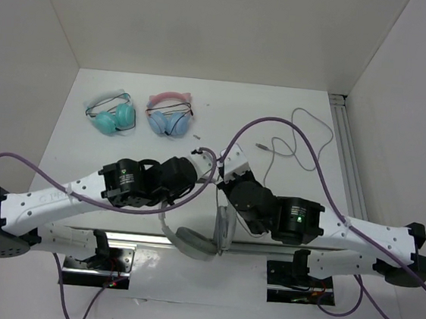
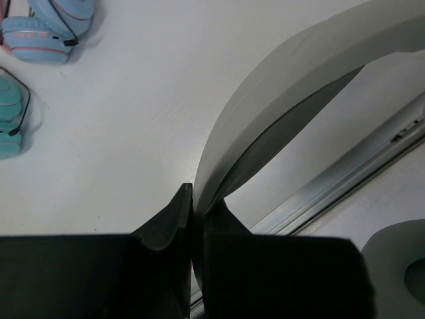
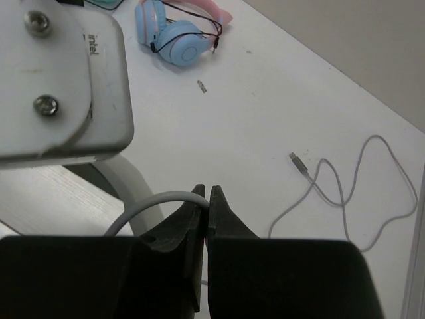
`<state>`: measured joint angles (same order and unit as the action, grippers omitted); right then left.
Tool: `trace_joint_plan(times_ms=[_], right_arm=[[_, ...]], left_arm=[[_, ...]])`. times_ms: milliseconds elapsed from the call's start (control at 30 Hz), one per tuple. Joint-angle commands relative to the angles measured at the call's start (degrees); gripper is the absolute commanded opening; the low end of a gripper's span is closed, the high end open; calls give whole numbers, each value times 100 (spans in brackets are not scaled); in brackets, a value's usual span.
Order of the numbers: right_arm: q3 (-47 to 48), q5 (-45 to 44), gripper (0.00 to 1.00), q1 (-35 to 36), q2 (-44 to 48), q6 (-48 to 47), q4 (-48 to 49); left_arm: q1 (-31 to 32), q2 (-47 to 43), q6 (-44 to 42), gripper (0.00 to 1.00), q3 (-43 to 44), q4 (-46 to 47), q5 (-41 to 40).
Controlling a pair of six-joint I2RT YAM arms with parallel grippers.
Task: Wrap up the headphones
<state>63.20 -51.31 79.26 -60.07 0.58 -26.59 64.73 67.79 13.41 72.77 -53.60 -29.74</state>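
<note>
The large light-grey headphones [image 1: 191, 242] hang near the table's front edge between my two arms. Their wide headband [image 2: 292, 73] fills the left wrist view, with one grey ear cup [image 2: 398, 266] at the lower right. My left gripper [image 2: 198, 199] is shut on the headband; in the top view [image 1: 196, 174] it sits above the headphones. My right gripper [image 3: 206, 194] is shut on the thin grey cable [image 3: 143, 209], close beside the left gripper [image 1: 225, 177]. The rest of the cable [image 1: 305, 150] lies loose in loops at the back right, its plug [image 3: 297, 161] free on the table.
A teal pair of headphones [image 1: 112, 116] and a pink-banded blue pair [image 1: 168, 117] lie at the back left. A small loose part [image 1: 197, 136] lies next to them. A metal rail [image 1: 349, 166] runs along the right side. White walls enclose the table.
</note>
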Motion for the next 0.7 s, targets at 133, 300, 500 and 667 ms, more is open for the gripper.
trace_joint_plan(times_ms=[133, 300, 500, 667], right_arm=[[96, -424, 0, -200, -48, 21, 286], [88, -362, 0, -482, -180, 249, 40], [-431, 690, 2, -886, 451, 110, 760], [-633, 2307, 6, -1036, 593, -207, 1208]], left_arm=[[119, -432, -207, 0, 26, 491, 837], [119, -811, -260, 0, 79, 491, 1022], [119, -1241, -313, 0, 132, 606, 1382], [119, -1347, -313, 0, 237, 868, 1444]])
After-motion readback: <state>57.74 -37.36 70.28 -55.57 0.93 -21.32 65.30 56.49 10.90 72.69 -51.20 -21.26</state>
